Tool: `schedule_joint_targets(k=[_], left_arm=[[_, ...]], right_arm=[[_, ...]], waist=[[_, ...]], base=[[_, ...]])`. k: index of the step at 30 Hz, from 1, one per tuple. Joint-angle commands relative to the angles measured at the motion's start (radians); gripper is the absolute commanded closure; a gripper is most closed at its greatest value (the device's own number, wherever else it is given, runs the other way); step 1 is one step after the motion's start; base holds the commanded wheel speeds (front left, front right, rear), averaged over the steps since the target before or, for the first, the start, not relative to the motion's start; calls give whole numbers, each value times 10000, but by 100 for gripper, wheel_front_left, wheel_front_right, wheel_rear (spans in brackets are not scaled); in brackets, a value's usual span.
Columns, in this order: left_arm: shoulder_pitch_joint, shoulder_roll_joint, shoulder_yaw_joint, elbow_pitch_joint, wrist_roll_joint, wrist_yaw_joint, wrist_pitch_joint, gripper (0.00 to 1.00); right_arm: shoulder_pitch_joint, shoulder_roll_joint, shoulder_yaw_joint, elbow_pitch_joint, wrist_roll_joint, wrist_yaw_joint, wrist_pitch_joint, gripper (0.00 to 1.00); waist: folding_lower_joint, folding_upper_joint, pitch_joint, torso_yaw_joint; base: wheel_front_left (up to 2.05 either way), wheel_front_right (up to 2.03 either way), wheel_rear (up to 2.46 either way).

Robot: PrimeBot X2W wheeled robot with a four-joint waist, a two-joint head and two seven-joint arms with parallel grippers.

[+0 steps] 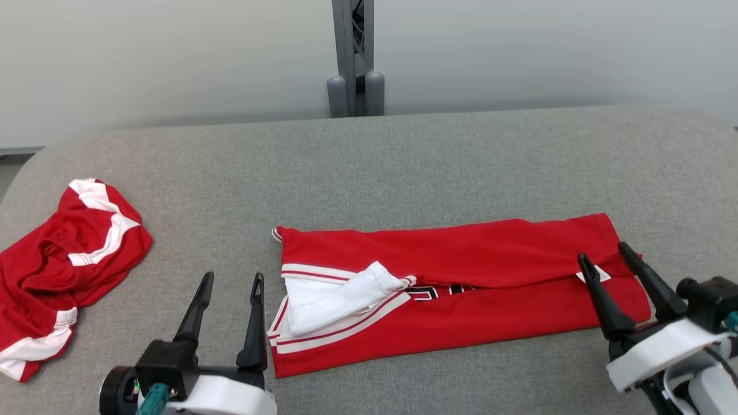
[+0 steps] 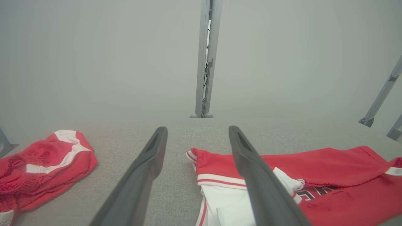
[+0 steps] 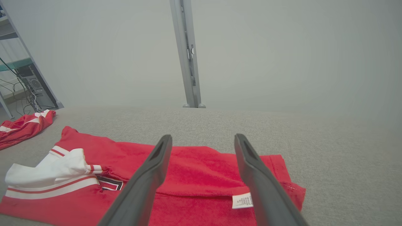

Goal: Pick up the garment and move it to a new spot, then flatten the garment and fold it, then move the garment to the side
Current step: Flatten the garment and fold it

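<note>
Two hands stand wide open and hold nothing. The garment [image 1: 461,271], red with white trim, lies folded into a long band in the middle of the grey surface [image 1: 403,161]. The left hand [image 1: 233,278] is just beside the garment's left end, above bare surface; in its own view one finger stands in front of the white trim. The right hand [image 1: 603,252] is over the garment's right end. In the head view a small white label [image 1: 602,275] lies between its fingers; in the right wrist view this label is just beside one finger. A crumpled cloth [image 1: 63,259], also red and white, lies well apart near the surface's left edge. A grey post [image 1: 353,57] rises behind the surface. The left wrist view adds slanted struts [image 2: 381,94] at its right side. The right wrist view adds a rack [image 3: 28,78] with cables at its left side.
</note>
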Motion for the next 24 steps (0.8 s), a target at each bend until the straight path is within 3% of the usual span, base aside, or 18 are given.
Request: schedule_joint_targets(k=[1,13,24], left_arm=[[280,-46,172,10,260,-72,-39,0],[1790,-1150,1317,207,1989,-926,-43,0],[2491,-1972,2358,436,3112,-1726,-43,0]], right_arm=[[286,98,-133,-93,-144,-3,-43,0],[1902,1260,-949,-471,-620,-3,-44,0],[2365,1658,-1170,-517,-706,-3,-44,0]], waist=[[0,0,-231,-1],[0,0,-887,2],[0,0,-1067,16]], base=[[0,0,0],[0,0,0],[0,0,0]])
